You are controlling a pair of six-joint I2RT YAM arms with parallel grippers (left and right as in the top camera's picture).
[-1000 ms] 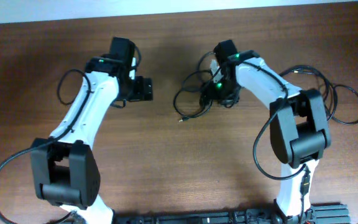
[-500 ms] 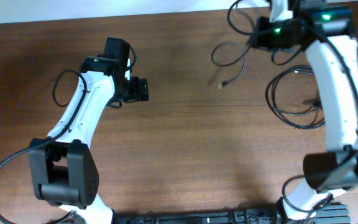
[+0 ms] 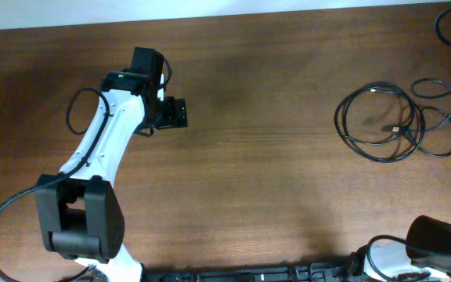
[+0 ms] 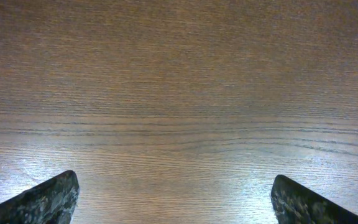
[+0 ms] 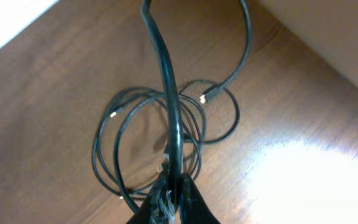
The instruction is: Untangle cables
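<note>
The cables [image 3: 382,125] lie as a loose coil of thin black loops at the right of the table, with a small plug [image 3: 398,129] inside it. In the right wrist view the coil [image 5: 114,155] lies below my right gripper [image 5: 174,190]. That gripper is shut on one black cable strand [image 5: 166,81], which rises from the jaws toward the top of the view. Another plug end [image 5: 210,96] lies by a smaller loop. My left gripper [image 3: 174,112] stands far from the cables at the table's left. It is open over bare wood, and its fingertips [image 4: 45,199] are wide apart.
The wooden table [image 3: 272,180] ends at a pale strip along the far edge [image 3: 210,9]. In the right wrist view the table's edges [image 5: 17,37] run close behind the coil. The right arm's base [image 3: 437,243] sits at the bottom right corner. Thicker arm wires [image 3: 77,113] loop beside the left arm.
My right gripper shut on a cable strand and swung from the table's middle to the far right, mostly leaving the overhead view. The cable bundle now lies at the right. The left arm barely moved.
</note>
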